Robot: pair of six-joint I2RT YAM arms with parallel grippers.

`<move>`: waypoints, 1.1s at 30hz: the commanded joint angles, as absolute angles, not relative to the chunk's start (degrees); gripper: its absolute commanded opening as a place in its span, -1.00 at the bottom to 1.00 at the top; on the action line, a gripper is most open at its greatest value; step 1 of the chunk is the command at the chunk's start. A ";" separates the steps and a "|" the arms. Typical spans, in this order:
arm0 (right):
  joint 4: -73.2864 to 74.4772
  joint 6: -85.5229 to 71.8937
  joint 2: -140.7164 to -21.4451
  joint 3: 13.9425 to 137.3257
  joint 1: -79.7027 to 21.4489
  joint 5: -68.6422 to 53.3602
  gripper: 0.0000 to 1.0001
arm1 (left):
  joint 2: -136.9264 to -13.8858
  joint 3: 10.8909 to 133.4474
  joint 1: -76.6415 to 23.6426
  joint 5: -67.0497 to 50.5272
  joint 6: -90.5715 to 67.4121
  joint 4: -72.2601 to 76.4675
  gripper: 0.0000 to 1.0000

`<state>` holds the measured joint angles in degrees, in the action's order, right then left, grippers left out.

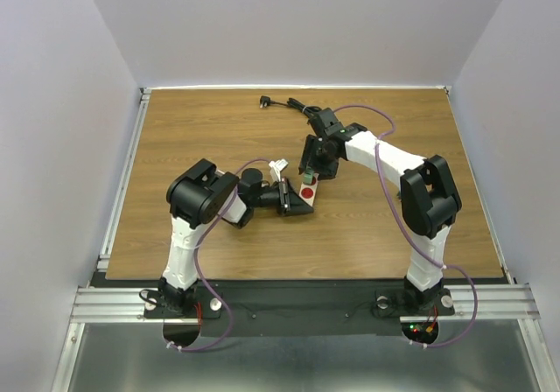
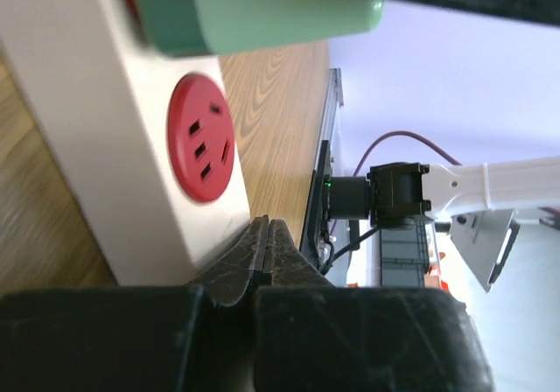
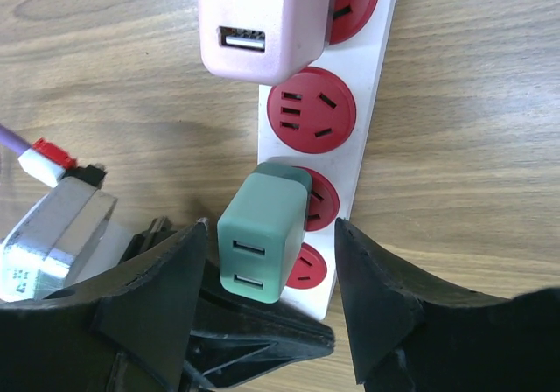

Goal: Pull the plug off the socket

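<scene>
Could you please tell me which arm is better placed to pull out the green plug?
Right. The right gripper straddles the green plug, jaws open, while the left gripper is shut at the socket's end.

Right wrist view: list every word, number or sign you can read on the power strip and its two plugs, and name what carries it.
No readable text on the power strip, the green plug or the pink plug.
On the silver part at the left edge: faint dark marks, too blurred to read.
</scene>
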<state>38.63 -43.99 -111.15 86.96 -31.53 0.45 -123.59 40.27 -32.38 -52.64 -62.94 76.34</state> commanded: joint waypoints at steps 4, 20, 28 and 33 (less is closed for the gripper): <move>37.53 -44.03 -109.34 89.12 -31.90 2.11 0.30 | -113.92 41.21 -30.76 -44.83 -55.12 52.23 -1.00; 37.62 -43.68 -111.35 90.53 -31.91 1.14 0.06 | -119.00 50.36 -31.02 -43.34 -52.38 41.05 -1.00; 37.88 -43.42 -111.80 91.32 -31.91 0.70 -0.99 | -119.44 46.58 -31.20 -41.31 -51.42 39.46 -1.00; 38.49 -42.37 -110.83 94.12 -31.91 0.35 -0.99 | -120.85 48.33 -31.29 -38.33 -49.05 33.77 -1.00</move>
